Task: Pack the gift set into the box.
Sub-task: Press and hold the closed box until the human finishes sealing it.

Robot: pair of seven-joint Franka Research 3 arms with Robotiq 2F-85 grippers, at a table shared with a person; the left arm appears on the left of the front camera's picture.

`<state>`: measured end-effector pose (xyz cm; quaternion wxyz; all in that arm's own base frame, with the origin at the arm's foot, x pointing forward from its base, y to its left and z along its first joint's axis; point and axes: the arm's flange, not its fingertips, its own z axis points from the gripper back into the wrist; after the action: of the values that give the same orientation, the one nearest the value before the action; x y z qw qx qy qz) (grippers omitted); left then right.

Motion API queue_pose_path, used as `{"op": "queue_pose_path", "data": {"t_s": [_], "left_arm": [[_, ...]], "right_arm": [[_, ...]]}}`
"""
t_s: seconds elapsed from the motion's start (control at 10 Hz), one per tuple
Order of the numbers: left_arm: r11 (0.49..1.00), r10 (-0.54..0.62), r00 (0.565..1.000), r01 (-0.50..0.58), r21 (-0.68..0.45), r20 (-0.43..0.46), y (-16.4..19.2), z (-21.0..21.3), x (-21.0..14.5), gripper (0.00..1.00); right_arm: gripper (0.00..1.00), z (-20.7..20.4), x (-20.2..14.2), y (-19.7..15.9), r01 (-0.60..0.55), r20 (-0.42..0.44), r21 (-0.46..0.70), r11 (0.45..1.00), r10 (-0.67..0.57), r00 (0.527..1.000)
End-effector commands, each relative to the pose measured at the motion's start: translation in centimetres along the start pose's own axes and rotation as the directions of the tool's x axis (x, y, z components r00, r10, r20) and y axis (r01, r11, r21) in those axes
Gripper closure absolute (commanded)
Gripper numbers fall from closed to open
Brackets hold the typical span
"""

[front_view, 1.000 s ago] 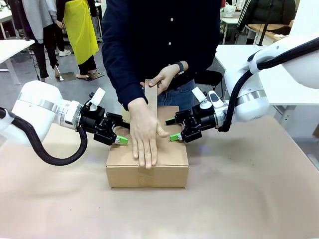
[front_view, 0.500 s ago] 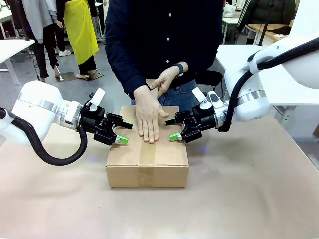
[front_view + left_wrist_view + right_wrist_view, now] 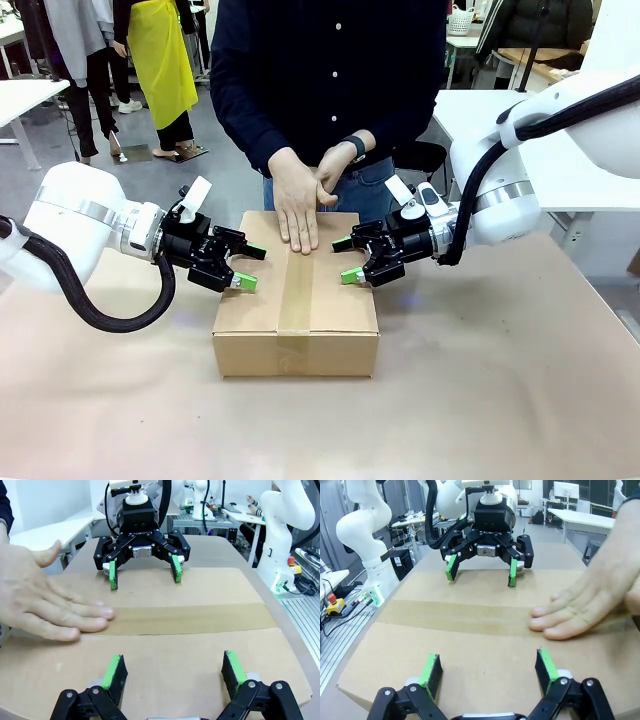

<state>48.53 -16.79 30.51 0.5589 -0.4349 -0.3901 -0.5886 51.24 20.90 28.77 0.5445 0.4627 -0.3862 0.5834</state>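
Since a second earlier, the person's hand (image 3: pixel 297 210) had slid along the tape strip (image 3: pixel 296 290) from the box's near edge back to its far edge, at twelve o'clock on the lid, while both arms kept their stations. The box (image 3: pixel 296 318) sat closed at the table's centre, flaps down and taped along the seam; the gift set was presumably sealed inside, out of sight. The left gripper (image 3: pixel 242 268) rested at the lid's nine o'clock edge and the right gripper (image 3: pixel 346 260) at three o'clock, each with fingers spread wide and pinching nothing, green pads pointing at the cardboard. The risk lay in that palm between two spread jaws: any inward drive by either arm could catch the fingers or shove the box off square and wrinkle the fresh tape.
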Motion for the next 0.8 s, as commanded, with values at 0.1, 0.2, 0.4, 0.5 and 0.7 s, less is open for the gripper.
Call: {"op": "queue_pose_path", "data": {"t_s": [0.1,0.2,0.4,0.5,0.7], "left_arm": [[1.000,0.001,1.000,-0.001,0.003,-0.005,-0.26,0.09,-0.13,0.00],[1.000,0.001,1.000,-0.001,0.003,-0.005,-0.26,0.09,-0.13,0.00],[1.000,0.001,1.000,-0.001,0.003,-0.005,-0.26,0.09,-0.13,0.00],[1.000,0.001,1.000,-0.001,0.003,-0.005,-0.26,0.09,-0.13,0.00],[1.000,0.001,1.000,-0.001,0.003,-0.005,-0.26,0.09,-0.13,0.00]], "right_arm": [[0.00,-0.04,-0.11,0.16,0.007,-0.007,-0.003,1.000,-0.007,1.000],[0.00,-0.04,-0.11,0.16,0.007,-0.007,-0.003,1.000,-0.007,1.000],[0.00,-0.04,-0.11,0.16,0.007,-0.007,-0.003,1.000,-0.007,1.000],[0.00,-0.04,-0.11,0.16,0.007,-0.007,-0.003,1.000,-0.007,1.000],[0.00,-0.04,-0.11,0.16,0.007,-0.007,-0.003,1.000,-0.007,1.000]]}}
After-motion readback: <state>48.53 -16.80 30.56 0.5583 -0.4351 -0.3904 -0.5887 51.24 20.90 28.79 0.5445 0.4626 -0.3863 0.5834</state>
